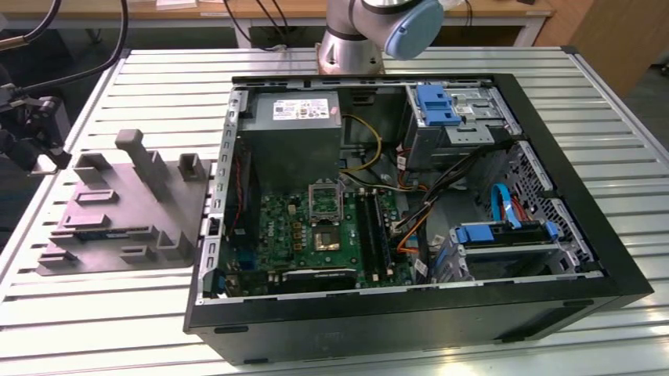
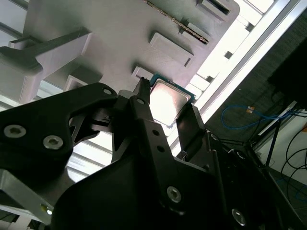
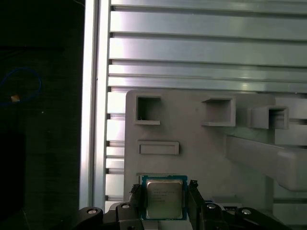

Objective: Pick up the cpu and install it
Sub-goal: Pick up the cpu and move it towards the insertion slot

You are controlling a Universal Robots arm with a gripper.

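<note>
Cpu [image 3: 164, 199] hangs clear of grey tray [image 3: 192, 153], gripper [image 3: 164, 188] closed on it.

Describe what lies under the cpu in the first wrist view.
The grey holder plate spreads out from beneath the cpu, resting on the slatted metal table. The seat directly under the chip is covered, but the chip is held clear of it.

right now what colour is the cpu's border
Blue-green, framing the cpu; best in the first wrist view.

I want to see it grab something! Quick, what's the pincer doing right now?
The pincer is closed, holding the cpu.
</note>
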